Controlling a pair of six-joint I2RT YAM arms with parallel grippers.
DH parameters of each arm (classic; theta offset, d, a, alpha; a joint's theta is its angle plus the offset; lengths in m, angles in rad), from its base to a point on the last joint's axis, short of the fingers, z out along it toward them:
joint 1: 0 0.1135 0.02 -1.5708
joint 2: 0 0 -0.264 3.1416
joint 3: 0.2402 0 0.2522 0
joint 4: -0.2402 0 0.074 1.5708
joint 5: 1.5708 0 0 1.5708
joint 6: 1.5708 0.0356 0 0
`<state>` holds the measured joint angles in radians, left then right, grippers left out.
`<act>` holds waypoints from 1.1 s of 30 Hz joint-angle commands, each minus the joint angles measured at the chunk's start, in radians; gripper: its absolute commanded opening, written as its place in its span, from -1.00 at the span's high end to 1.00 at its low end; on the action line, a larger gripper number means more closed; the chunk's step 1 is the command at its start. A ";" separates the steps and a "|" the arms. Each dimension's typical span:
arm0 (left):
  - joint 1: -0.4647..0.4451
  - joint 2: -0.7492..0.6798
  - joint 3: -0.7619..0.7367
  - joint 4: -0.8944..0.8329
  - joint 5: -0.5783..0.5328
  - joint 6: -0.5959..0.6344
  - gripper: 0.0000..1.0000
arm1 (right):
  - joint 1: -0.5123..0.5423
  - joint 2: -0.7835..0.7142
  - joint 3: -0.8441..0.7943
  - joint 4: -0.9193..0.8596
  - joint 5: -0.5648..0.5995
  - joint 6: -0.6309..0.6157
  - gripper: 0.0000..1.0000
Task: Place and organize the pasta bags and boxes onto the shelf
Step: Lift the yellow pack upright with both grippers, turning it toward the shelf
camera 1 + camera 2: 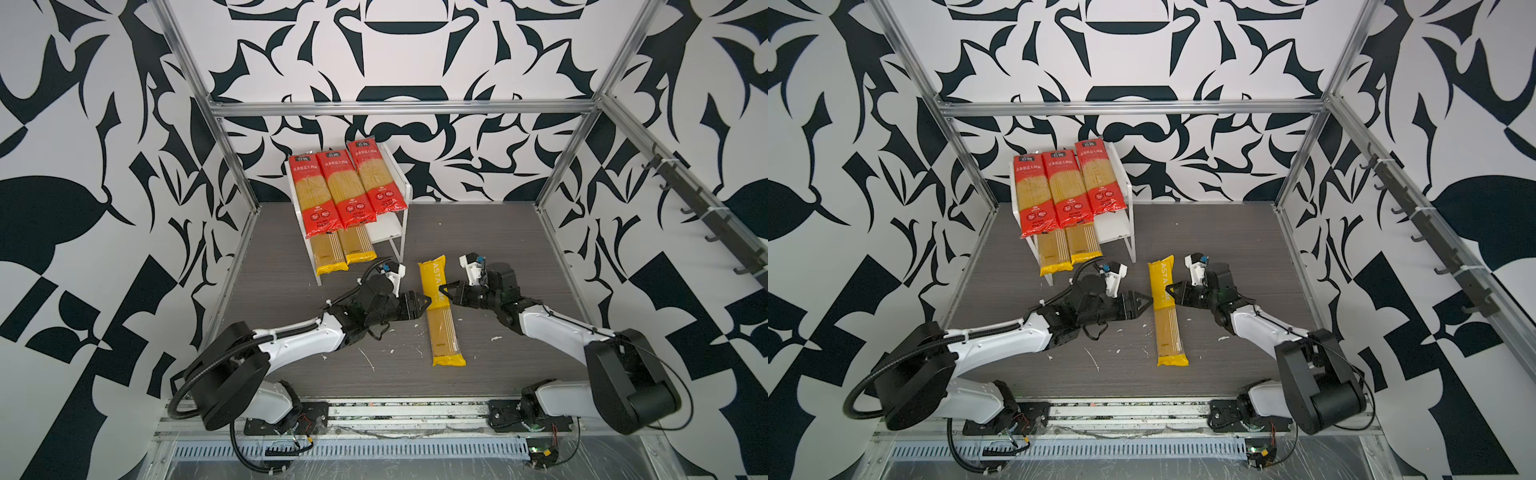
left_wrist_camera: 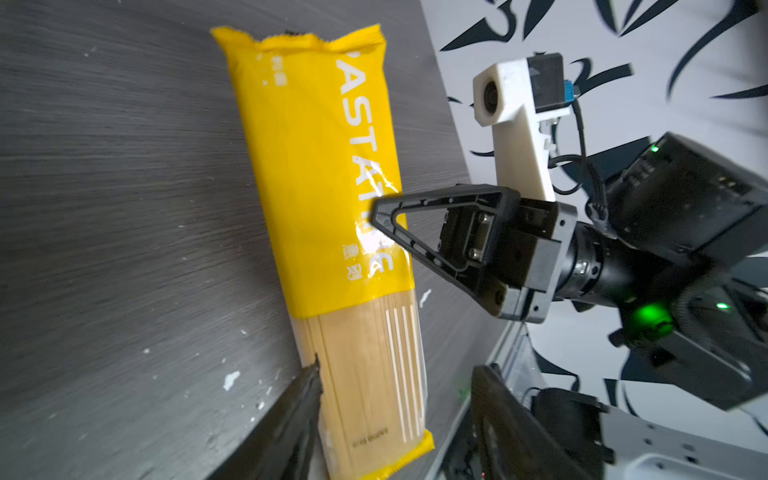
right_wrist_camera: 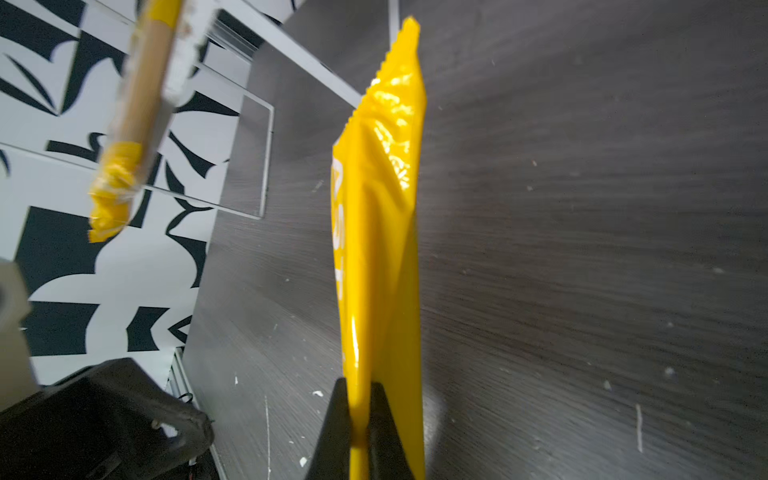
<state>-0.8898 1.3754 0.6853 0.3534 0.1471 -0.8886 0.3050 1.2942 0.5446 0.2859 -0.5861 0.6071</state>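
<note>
The shelf [image 1: 388, 230] [image 1: 1115, 226] stands at the back. Three red pasta packs [image 1: 345, 187] [image 1: 1065, 187] lie side by side on its top board. Two yellow packs [image 1: 345, 251] [image 1: 1065, 251] stick out of the lower tier. A third yellow PASTATIME pack [image 1: 440, 320] [image 1: 1168, 324] [image 2: 324, 174] [image 3: 382, 249] is held up lengthwise above mid-table. My right gripper [image 1: 448, 290] [image 1: 1170, 289] [image 3: 360, 388] is shut on the yellow film at that pack's right edge. My left gripper [image 1: 426, 301] [image 1: 1148, 302] [image 2: 397, 368] stands open at its left edge, jaws apart around the clear part.
The dark wood-grain table [image 1: 291, 257] carries white flecks. Aluminium posts [image 1: 232, 149] frame the cell. A rail of hooks [image 1: 698, 208] runs along the right wall. The right part of the shelf's lower board is bare. Several shelf legs and bars show in the right wrist view.
</note>
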 commanded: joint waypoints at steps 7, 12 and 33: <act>0.051 -0.150 -0.142 0.155 0.062 0.044 -0.68 | 0.005 -0.216 0.046 0.187 -0.151 0.142 1.00; 0.050 -0.086 -0.151 0.353 0.179 -0.025 -0.86 | 0.016 -0.248 0.055 0.284 -0.192 0.249 1.00; 0.064 0.154 -0.158 0.782 0.315 -0.214 0.12 | 0.153 -0.183 0.084 0.424 -0.166 0.427 0.89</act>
<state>-0.8288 1.5234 0.5320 1.0836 0.4503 -1.0794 0.4500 1.1324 0.5583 0.5446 -0.7204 0.9771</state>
